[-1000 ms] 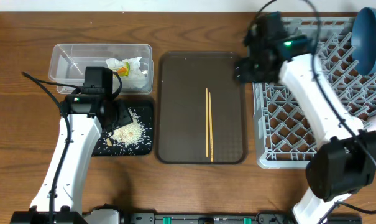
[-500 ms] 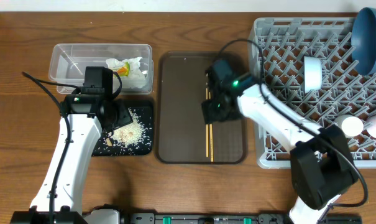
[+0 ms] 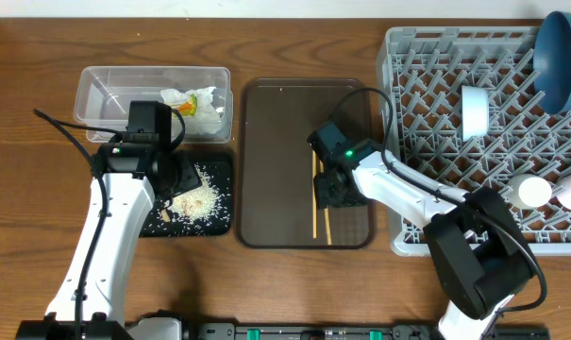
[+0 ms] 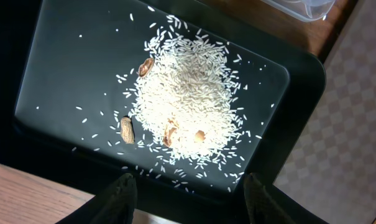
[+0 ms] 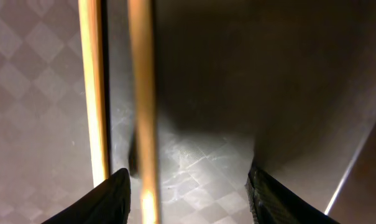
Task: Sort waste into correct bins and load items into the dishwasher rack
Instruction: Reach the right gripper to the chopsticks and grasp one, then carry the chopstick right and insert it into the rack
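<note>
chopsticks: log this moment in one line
right fingers: open, low over chopsticks on brown tray | left fingers: open, above rice in black tray | chopsticks: not gripped

left tool (image 4: 189,198): jaws apart, pointing down | right tool (image 5: 189,194): jaws apart, pointing down, arm stretched inward

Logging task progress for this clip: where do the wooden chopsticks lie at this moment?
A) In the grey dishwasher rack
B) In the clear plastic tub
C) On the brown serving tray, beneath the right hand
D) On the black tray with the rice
C: the chopsticks lie flat on the brown serving tray, and the right hand hangs open right over them.
</note>
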You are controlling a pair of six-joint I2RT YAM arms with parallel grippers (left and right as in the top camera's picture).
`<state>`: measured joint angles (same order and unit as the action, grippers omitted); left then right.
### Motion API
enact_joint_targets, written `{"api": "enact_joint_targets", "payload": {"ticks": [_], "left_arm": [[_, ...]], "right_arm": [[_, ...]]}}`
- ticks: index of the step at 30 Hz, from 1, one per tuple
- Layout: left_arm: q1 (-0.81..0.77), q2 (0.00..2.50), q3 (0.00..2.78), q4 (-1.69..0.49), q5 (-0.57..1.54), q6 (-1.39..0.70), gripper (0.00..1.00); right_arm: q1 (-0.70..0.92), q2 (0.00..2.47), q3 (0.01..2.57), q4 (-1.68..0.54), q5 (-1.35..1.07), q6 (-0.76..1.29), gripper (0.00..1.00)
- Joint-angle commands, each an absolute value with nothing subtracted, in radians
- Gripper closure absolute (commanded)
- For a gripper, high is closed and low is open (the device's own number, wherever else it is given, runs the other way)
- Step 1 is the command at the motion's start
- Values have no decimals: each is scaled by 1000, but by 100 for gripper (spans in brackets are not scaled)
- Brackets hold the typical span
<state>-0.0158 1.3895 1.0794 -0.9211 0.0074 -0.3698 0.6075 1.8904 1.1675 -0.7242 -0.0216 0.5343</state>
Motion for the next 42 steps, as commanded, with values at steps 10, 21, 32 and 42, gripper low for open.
{"api": "enact_joint_targets", "payload": {"ticks": [10, 21, 32, 42], "left_arm": [[-12, 1391, 1084, -926, -8, -379, 41], [-12, 1391, 1084, -926, -8, -379, 41], [-12, 1391, 1084, -926, -8, -379, 41], [-12, 1391, 1084, -927, -8, -379, 41]], "right_arm": [[623, 1898, 1159, -727, 4, 565, 60], [623, 1898, 1156, -773, 4, 565, 89], [609, 1876, 1172, -776, -1, 544, 99], [447, 1663, 1335, -931, -1, 297, 99]]}}
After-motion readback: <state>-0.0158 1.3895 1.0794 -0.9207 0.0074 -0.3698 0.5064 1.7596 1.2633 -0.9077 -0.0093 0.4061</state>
